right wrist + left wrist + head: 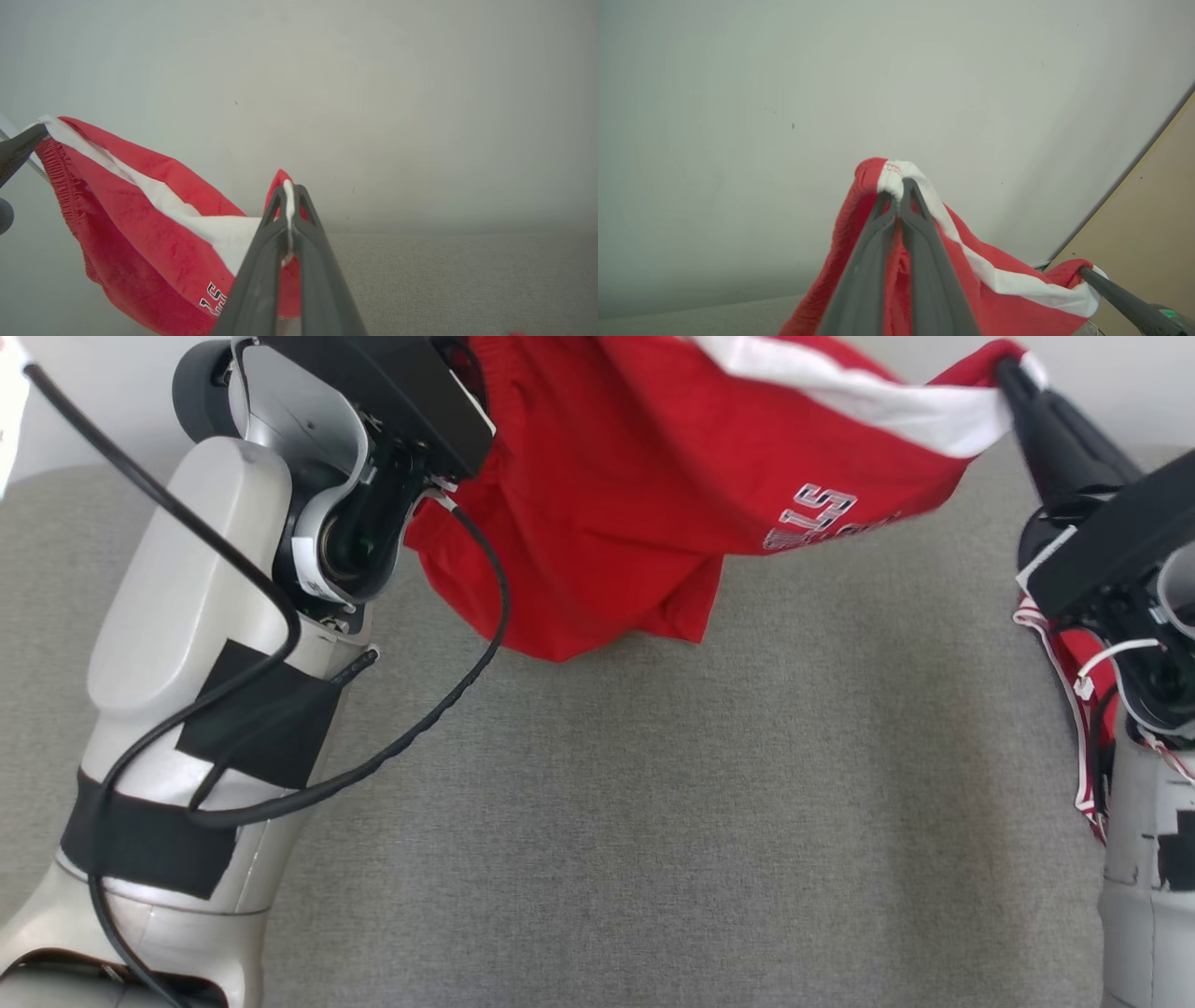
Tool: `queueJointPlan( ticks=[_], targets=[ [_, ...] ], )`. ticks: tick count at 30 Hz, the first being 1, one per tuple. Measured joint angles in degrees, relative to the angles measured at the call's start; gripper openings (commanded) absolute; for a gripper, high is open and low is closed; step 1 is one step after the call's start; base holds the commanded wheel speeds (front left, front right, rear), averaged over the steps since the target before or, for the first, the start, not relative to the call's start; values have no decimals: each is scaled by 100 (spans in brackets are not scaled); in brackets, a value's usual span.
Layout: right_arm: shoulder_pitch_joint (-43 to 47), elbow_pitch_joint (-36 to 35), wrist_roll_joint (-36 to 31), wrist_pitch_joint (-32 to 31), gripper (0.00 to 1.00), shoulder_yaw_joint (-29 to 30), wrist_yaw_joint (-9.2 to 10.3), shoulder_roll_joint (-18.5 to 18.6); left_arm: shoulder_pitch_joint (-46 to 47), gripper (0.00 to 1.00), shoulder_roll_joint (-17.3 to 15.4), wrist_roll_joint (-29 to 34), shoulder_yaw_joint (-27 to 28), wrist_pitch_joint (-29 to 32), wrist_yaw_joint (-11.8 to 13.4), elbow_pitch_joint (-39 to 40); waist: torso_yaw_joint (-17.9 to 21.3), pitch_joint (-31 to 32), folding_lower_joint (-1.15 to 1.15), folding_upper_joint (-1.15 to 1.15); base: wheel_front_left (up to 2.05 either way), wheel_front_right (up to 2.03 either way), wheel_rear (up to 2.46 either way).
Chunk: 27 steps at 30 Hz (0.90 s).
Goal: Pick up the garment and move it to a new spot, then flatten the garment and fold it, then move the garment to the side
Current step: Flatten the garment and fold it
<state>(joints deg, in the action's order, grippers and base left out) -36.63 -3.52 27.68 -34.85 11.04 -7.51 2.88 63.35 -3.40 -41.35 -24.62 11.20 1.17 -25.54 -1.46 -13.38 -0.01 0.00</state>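
The left gripper and right gripper each clench a white-striped corner of the red garment. It hangs stretched between them at twelve o'clock in the head view, above the grey surface, probably to spread flat when lowered.

Holds left gripper and right gripper raised, well apart, fingers of each pinched tight on the garment.

The garment is soft, fleecy red cloth with a white band. The surface is matt grey weave. The fingers are matt dark plastic.
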Motion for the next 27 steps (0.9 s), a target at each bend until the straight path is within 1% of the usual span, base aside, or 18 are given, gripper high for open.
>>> queueJointPlan(
  ticks=[3, 4, 7, 9, 10, 12, 13, 14, 16, 18, 21, 24, 25, 26, 27],
  targets=[
    [-246, 391, 180, -208, 0, -67, 0, -4, -2, 0, 10, -215, 133, 130, 138, 4, 61, -120, 0, 0, 0, 0, 0],
    [-246, 391, 180, -208, 0, -67, 0, -4, -2, 0, 10, -215, 133, 130, 138, 4, 61, -120, 0, 0, 0, 0, 0],
    [-827, 983, 487, -115, 0, -115, 1, -3, 65, 0, 1, -332, 325, 135, 280, -114, 134, -300, 1, 0, 0, 0, 0],
    [-1352, 1594, 657, 203, 0, 20, 3, -16, 206, 0, 9, -421, 441, 54, 287, -190, 189, -438, 1, 0, 0, 0, 0],
    [-1624, 1827, 619, 408, 0, 32, 2, -1, 307, 0, 12, -531, 520, 16, 312, -234, 215, -511, 1, 1, 0, 0, 0],
    [-2298, 2425, 626, 912, 0, 149, 2, -5, 564, 0, 22, -549, 543, -177, 291, -330, 264, -667, 1, 1, 0, 0, 0],
    [-2640, 2732, 746, 1183, 0, 242, 1, -13, 683, 0, 27, -550, 552, -302, 266, -355, 288, -743, 1, 1, 0, 0, 0],
    [-2997, 3059, 876, 1472, 0, 375, 2, -13, 785, 0, 33, -582, 584, -444, 169, -358, 311, -821, 1, 1, 0, 0, 0],
    [-3674, 3638, 995, 2081, 0, 404, 2, 10, 945, 0, 42, -682, 623, -753, 41, -417, 355, -973, 2, 1, 0, 0, 0],
    [-4209, 4077, 1081, 2564, 0, 268, 2, 3, 1043, 0, 71, -722, 647, -1095, -46, -494, 396, -1105, 2, 1, 0, 0, 0],
    [-4664, 4414, 1133, 3118, 0, -80, 1, -19, 1241, 0, 55, -706, 740, -1686, -276, -533, 457, -1249, 2, 1, 0, 0, 0],
    [-4853, 4425, 1209, 3398, 0, -315, 1, -9, 1425, 0, 34, -582, 705, -2142, -520, -512, 489, -1340, 2, 1, 0, 0, 0],
    [-4844, 4376, 1193, 3393, 0, -401, 2, 2, 1448, 0, 24, -582, 670, -2184, -594, -508, 486, -1366, 1, 1, 0, 0, 0],
    [-4687, 4190, 1181, 3207, 0, -499, 1, 5, 1407, 0, 26, -603, 549, -2216, -687, -534, 452, -1410, 1, 1, 0, 0, 0],
    [-4494, 4040, 1072, 3018, 0, -603, 2, 15, 1314, 0, 35, -710, 523, -2174, -728, -571, 421, -1427, 2, 1, 0, 0, 0]
  ],
)
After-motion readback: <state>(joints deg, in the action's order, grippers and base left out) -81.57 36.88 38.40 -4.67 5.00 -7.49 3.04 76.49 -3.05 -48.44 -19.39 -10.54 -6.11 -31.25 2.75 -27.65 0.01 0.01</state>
